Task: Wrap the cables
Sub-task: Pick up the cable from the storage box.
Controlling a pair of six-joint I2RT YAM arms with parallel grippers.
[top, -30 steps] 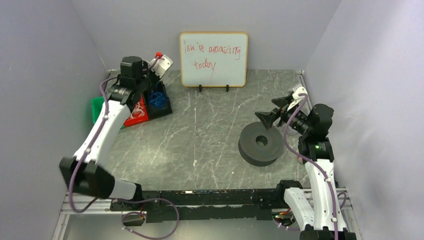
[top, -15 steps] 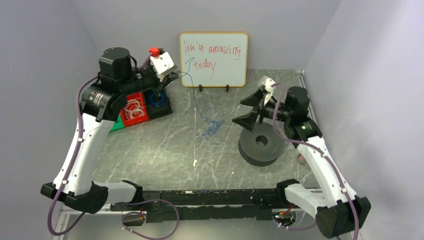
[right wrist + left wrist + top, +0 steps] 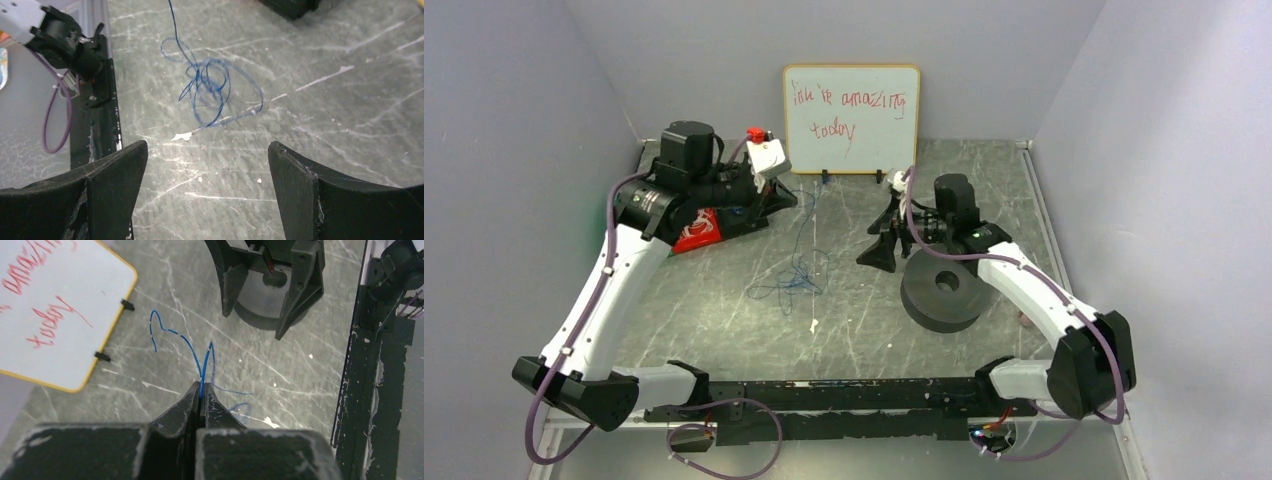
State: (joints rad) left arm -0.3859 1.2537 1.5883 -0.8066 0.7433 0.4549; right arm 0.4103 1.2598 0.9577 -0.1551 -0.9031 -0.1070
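**Student:** What could go wrong from this position?

**Instructor:** The cable [image 3: 796, 283] is thread-thin. It lies as a loose tangle on the surface [image 3: 864, 325], in front of the whiteboard [image 3: 852, 118] and slightly to its left. One strand rises from the tangle to the left hand [image 3: 201, 390]. An upward pull by that hand would probably tighten the crossed loops into a knot rather than open them. The strand could also slip out of the pinch, since it is far thinner than the fingers. If the right hand [image 3: 207, 147] closes over the heap, it may catch several loops at once or none. Either outcome would make neat wrapping harder.

**Student:** How do the hands stand?

**Instructor:** The left hand, in front of the whiteboard's left edge, is fully closed. The left wrist view shows two runs of blue cable emerging from between its fingertips, so it is pinching a fold of the cable. The right hand, in front of the whiteboard's right half, is spread almost to its widest and holds nothing. The right wrist view shows the tangle on the surface ahead of the gap between its fingers, with no contact. The dark disc [image 3: 924, 292], further forward of the whiteboard's right edge, lies just beside that hand. Whether the arm touches the disc cannot be told.
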